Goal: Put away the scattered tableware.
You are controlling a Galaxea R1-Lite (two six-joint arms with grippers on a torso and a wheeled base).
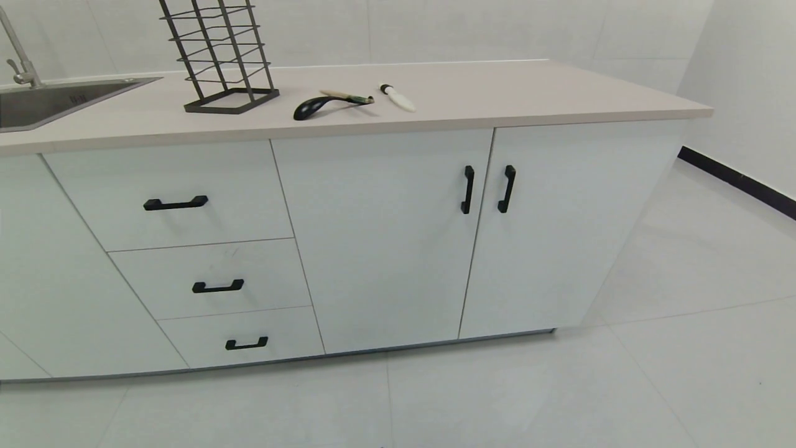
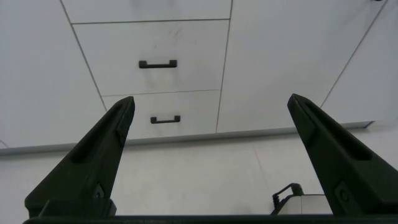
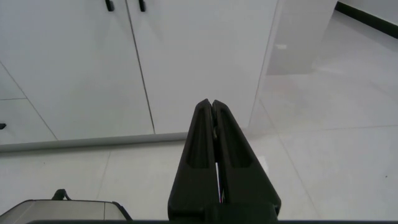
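Observation:
On the beige countertop (image 1: 497, 93) lie a black spoon (image 1: 309, 107), a pale-handled utensil with a dark tip (image 1: 347, 96) resting across it, and a white knife with a black band (image 1: 398, 98). A black wire rack (image 1: 219, 56) stands just left of them. My left gripper (image 2: 211, 102) is open, low down, facing the two lower drawers (image 2: 149, 56) above the floor. My right gripper (image 3: 211, 106) is shut with nothing in it, low in front of the cabinet doors (image 3: 124, 56).
A steel sink (image 1: 43, 102) with a tap (image 1: 18, 56) sits at the counter's left end. Three drawers with black handles (image 1: 176, 203) are under the counter at left, two doors (image 1: 485, 190) at right. Open tiled floor (image 1: 684, 348) spreads to the right.

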